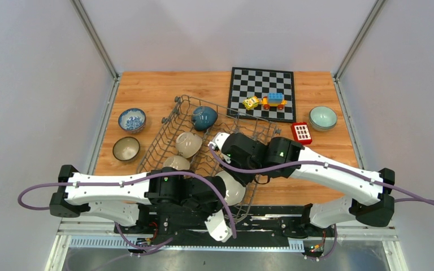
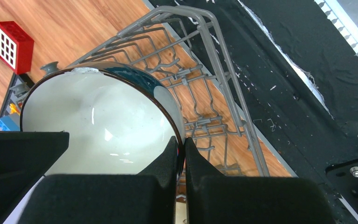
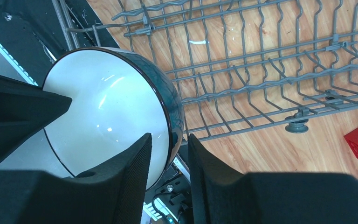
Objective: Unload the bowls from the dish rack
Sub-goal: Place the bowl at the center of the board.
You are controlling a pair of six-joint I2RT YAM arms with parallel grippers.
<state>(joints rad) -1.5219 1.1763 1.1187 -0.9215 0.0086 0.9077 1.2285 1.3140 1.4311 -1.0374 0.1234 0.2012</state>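
Note:
The grey wire dish rack (image 1: 164, 132) lies slantwise mid-table. My left gripper (image 2: 182, 140) is shut on the rim of a bowl (image 2: 98, 121) that is white inside and dark teal outside, held at the rack's near end (image 1: 234, 189). My right gripper (image 3: 169, 137) straddles the same bowl's (image 3: 107, 112) rim. One finger is inside and one outside, with a gap still showing, so it is open. In the rack sit a dark teal bowl (image 1: 204, 117) and two beige bowls (image 1: 187, 144) (image 1: 176, 164).
On the wood left of the rack stand a blue-and-white bowl (image 1: 131, 119) and a brown bowl (image 1: 126, 148). A celadon bowl (image 1: 322, 117) stands at the far right. A chessboard (image 1: 260, 84) with toy blocks (image 1: 273, 101) lies behind, with a red block (image 1: 301, 132) beside it.

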